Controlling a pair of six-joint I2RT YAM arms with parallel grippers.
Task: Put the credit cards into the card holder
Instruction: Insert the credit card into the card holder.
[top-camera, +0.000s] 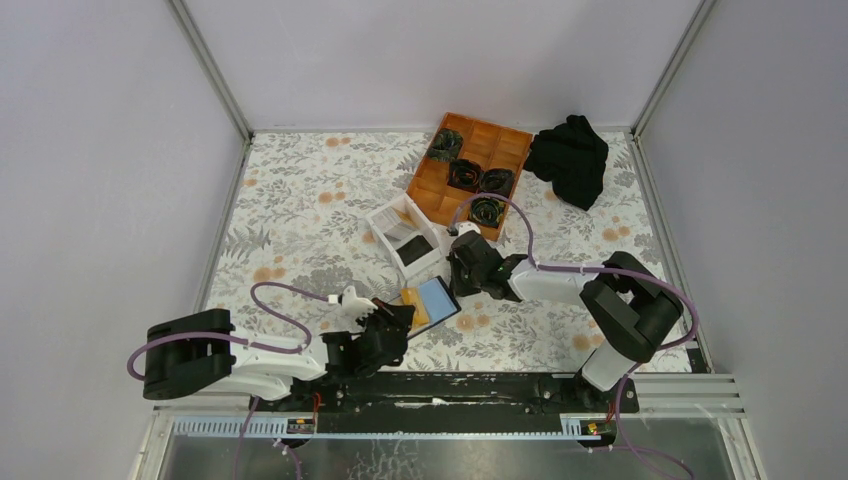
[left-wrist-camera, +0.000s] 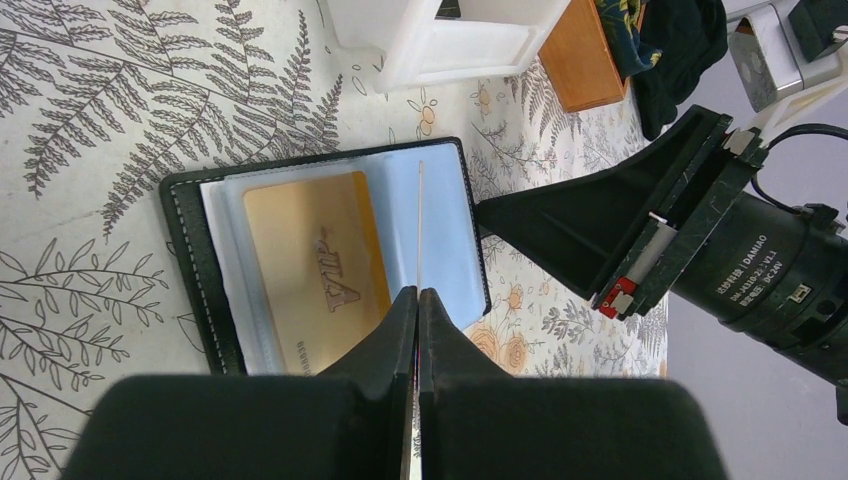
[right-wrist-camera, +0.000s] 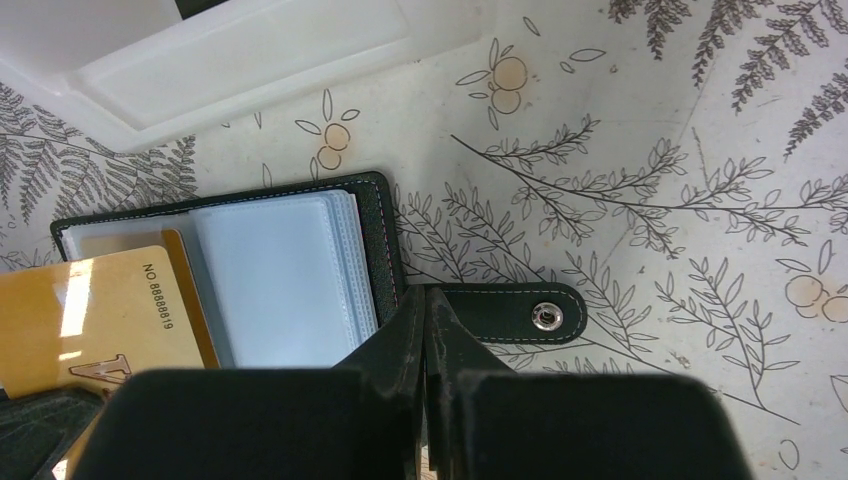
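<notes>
Pointing strap tab (right-wrist-camera: 500, 312) at shut right hand (right-wrist-camera: 425, 297): open card holder (right-wrist-camera: 388, 240); left hand (left-wrist-camera: 418, 296) shut.

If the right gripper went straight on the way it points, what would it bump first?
The card holder, at its edge beside the strap. The shut right gripper looks almost on it, though depth is unclear.

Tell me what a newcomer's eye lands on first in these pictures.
The open black card holder near the front middle shows a gold card among its clear sleeves. The left gripper and right gripper, both shut, hang over it. Further back sit an orange tray and a black cloth.
</notes>
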